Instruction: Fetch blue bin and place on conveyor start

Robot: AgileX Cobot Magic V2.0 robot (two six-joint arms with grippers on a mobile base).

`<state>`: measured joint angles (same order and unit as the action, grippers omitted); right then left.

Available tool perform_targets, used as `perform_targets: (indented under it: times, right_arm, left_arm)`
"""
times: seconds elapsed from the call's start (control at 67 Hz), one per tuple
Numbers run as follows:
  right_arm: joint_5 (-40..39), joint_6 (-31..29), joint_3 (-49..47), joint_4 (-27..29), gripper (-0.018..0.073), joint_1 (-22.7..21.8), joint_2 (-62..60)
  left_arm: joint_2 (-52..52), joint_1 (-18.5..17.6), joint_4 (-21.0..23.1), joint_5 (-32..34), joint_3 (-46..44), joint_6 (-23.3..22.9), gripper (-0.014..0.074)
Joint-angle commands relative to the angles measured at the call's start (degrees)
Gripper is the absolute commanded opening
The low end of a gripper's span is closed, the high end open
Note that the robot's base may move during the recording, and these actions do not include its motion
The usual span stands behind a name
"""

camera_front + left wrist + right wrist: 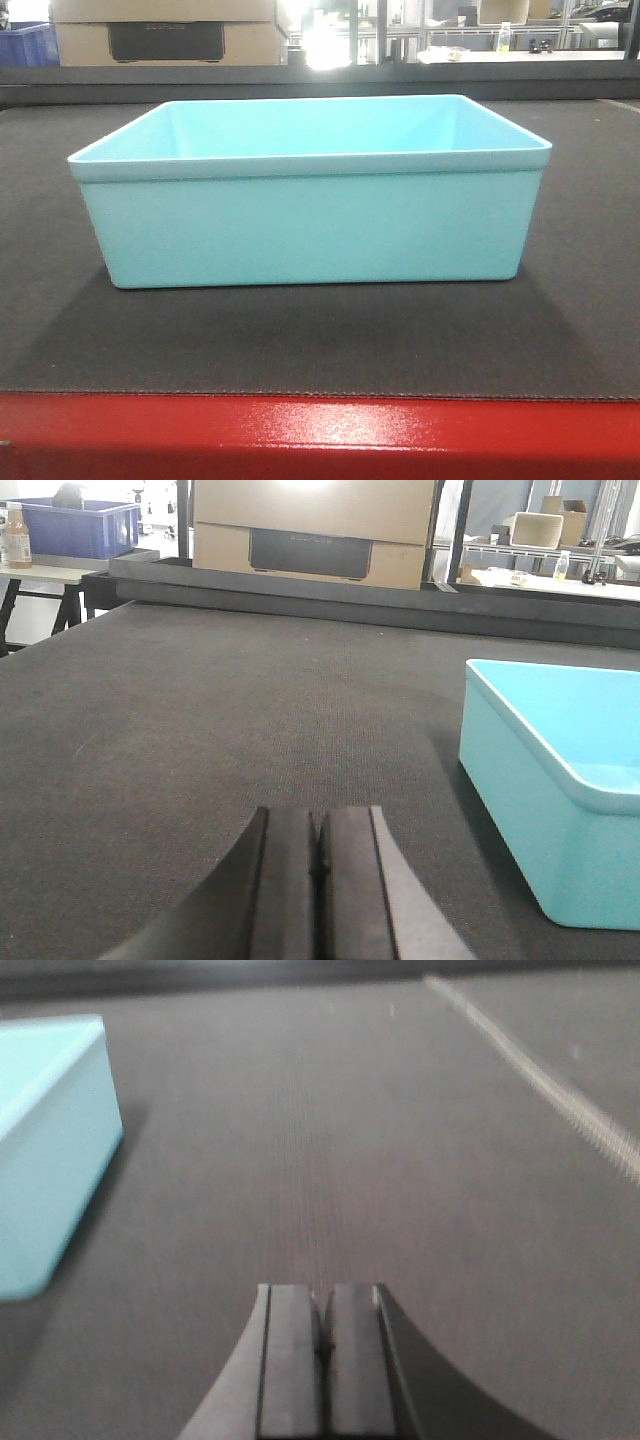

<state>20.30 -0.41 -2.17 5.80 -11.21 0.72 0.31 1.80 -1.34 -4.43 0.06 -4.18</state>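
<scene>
Red edging (320,435) fronts the belt (90,330) where the bin (310,225) sits flat, a closed, empty claw on each flank, left (318,865) and right (322,1345), so both should, I reckon, back straight out without nudging its walls.

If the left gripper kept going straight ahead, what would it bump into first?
Probably nothing soon. The left gripper, jaws closed, points along bare conveyor belt; the blue bin sits off to its right. Far ahead a low dark rail crosses the belt, though depth is hard to judge.
</scene>
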Motion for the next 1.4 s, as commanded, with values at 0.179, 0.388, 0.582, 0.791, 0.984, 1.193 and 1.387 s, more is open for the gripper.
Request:
perform_targets:
  times: [0.179,0.388,0.582,0.791,0.984,1.193,1.387]
  right_arm:
    - [-1.27,-0.41,2.17,0.11,-0.0162,-0.37,-0.72]
    - [-1.27,-0.41,2.17,0.11,-0.0162,-0.37,-0.72]
    - [-1.27,-0.41,2.17,0.11,-0.0162,-0.37,-0.72]
    - [-27.37,-2.1,2.17,0.11,-0.0162,-0.37,-0.72]
    - [-27.37,-2.1,2.17,0.11,-0.0162,-0.37,-0.72]
    - [-27.37,-2.1,2.17,0.11,-0.0162,-0.37,-0.72]
    - [-27.37,-2.1,2.17,0.11,-0.0162,-0.37,-0.72]
  left_arm:
    - [-0.31,0.24,0.2,1.09,-0.06,0.16,-0.0111]
    - [-0.31,0.24,0.2,1.09,-0.06,0.16,-0.0111]
    - [-0.31,0.24,0.2,1.09,-0.06,0.16,-0.0111]
    - [-0.31,0.24,0.2,1.09,-0.06,0.16,-0.0111]
    - [-0.31,0.24,0.2,1.09,-0.06,0.16,-0.0111]
    - [-0.31,0.24,0.2,1.09,-0.06,0.16,-0.0111]
    - [-0.31,0.24,0.2,1.09,-0.06,0.16,-0.0111]
